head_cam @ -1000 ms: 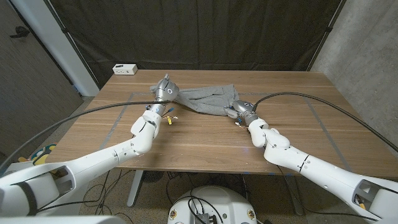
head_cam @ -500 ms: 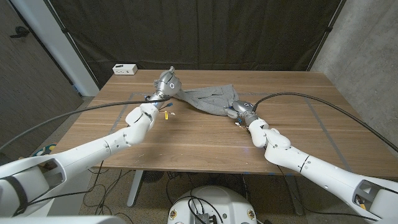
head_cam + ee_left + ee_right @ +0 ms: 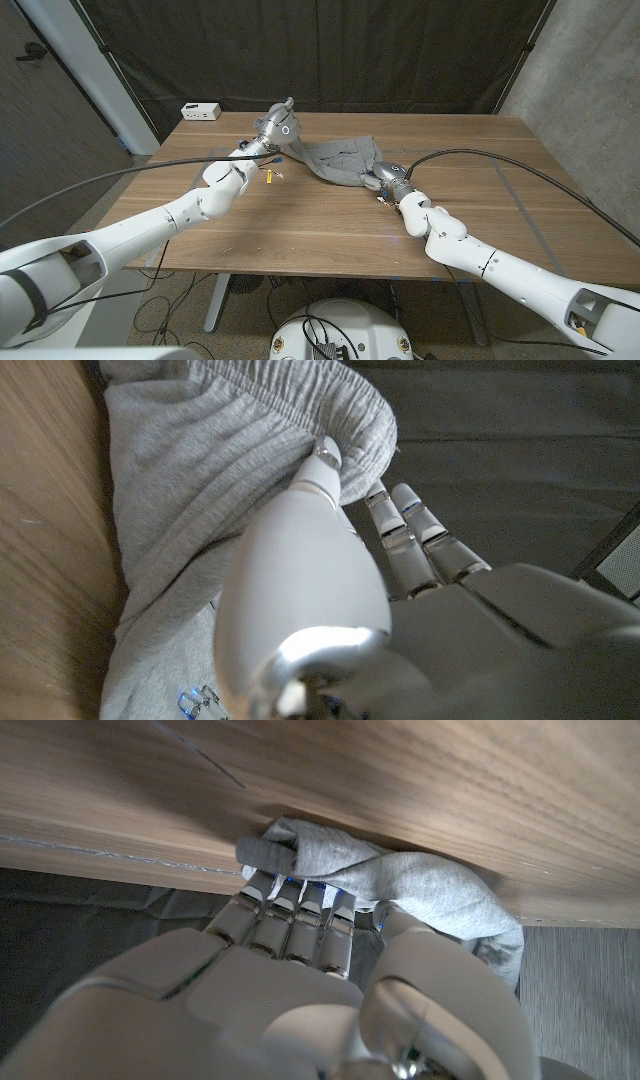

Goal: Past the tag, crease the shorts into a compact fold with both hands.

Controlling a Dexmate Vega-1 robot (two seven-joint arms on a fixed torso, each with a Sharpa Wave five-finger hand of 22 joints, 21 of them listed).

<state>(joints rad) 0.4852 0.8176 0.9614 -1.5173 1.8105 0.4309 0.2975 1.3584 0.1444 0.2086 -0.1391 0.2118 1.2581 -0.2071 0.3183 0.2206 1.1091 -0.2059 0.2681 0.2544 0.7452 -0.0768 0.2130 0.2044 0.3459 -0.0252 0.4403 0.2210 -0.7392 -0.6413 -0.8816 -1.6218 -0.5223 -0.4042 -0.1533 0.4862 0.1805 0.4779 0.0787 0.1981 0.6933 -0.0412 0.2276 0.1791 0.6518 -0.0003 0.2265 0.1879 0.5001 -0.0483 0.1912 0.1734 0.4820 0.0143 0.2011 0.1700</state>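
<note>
Head view shows a wooden table [image 3: 300, 225] in front of a dark curtain [image 3: 320, 50], with a small white box [image 3: 201, 111] at its far left corner. Grey shorts [image 3: 335, 160] lie at the far middle, and much bare wood stays near the front edge and on the right. Left hand [image 3: 276, 128] grips the waistband; right hand [image 3: 385, 180] clamps the bunched cloth.

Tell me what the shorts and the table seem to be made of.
Shorts: soft grey knit, probably cotton jersey or fleece; matte and heathered, with a gathered, ribbed elastic waistband in the left wrist view.
Table: wood or wood veneer, likely sealed; brown streaked grain in planks with a faint satin sheen.
</note>
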